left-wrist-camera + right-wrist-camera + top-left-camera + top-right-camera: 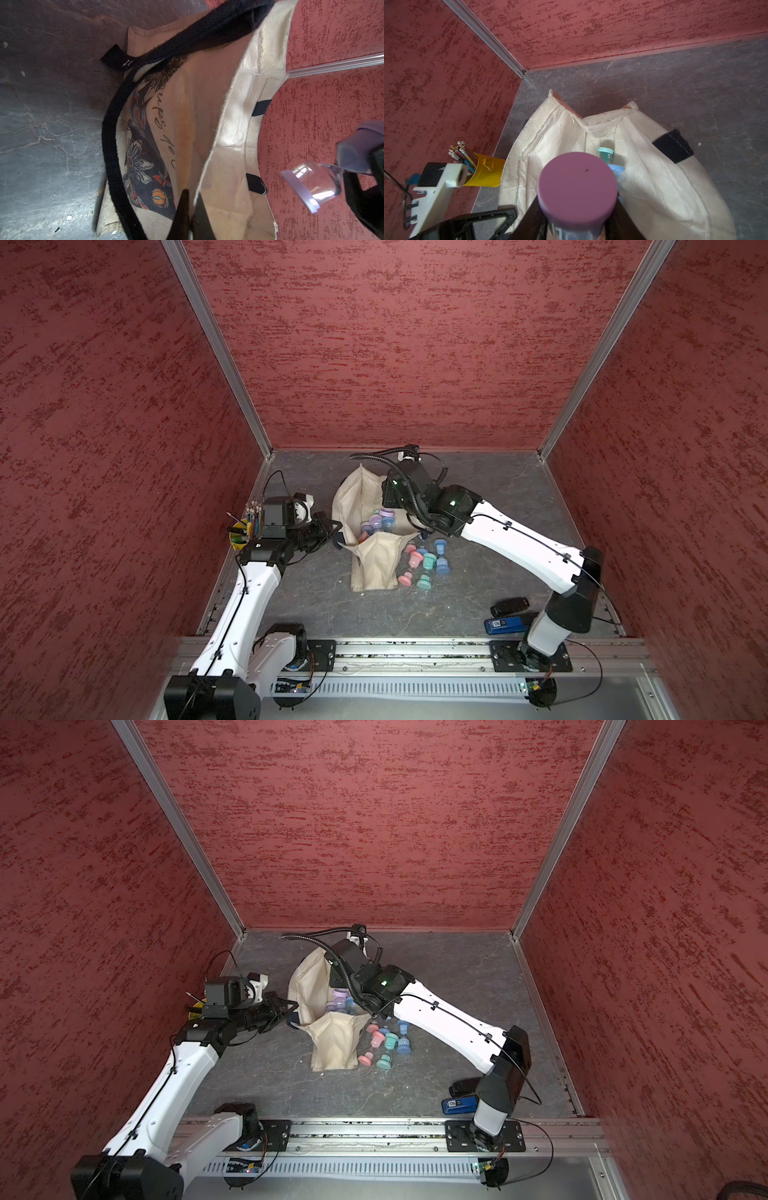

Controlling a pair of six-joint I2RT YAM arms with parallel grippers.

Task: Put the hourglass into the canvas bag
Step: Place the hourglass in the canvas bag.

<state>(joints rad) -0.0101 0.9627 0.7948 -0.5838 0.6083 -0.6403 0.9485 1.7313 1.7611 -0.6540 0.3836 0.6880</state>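
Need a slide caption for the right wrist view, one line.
Right gripper holds a purple-capped hourglass over the open canvas bag, a teal hourglass already inside.

The left arm (pixel 249 597) reaches forward, the left end effector (pixel 192 207) pinched on the bag (pixel 228 116) rim. The right arm (pixel 519 539) stretches inward, wrist bent down, the right end effector (pixel 576 217) gripping an hourglass (pixel 577 185).

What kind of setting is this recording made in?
Probably a lab robot cell: red textured panels in aluminium framing enclose a grey tabletop, and both arms mount on a metal rail.
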